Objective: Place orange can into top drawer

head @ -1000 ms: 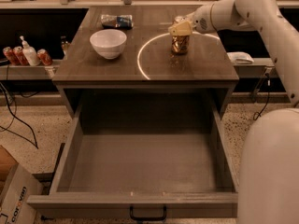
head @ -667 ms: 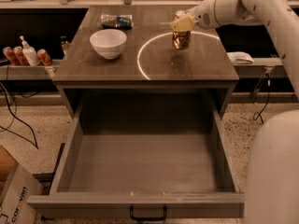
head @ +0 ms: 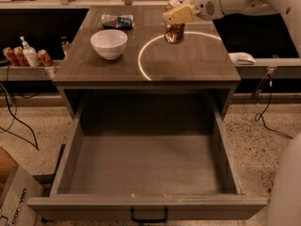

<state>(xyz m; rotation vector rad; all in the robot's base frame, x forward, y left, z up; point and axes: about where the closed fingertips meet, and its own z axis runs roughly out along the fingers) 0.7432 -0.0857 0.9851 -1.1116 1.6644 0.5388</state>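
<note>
The orange can (head: 174,33), golden and dented, is above the back right of the grey tabletop (head: 188,62), inside a bright ring of light. My gripper (head: 177,14) reaches in from the upper right and is shut on the can, its cream fingers (head: 179,15) around the body below the lid. The can hangs clear of the table. The top drawer (head: 146,206) is pulled wide open below the tabletop. Its inside is empty and its black handle (head: 148,218) is at the front.
A white bowl (head: 109,42) sits on the table's left part, with a blue packet (head: 117,20) behind it. Red cans (head: 14,55) and a white bottle (head: 29,53) stand on the left shelf. A cardboard box (head: 14,192) is on the floor at lower left. Cables lie on both sides.
My gripper and the orange can have moved a little up and to the left in view. The drawer and the bowl have not moved.
</note>
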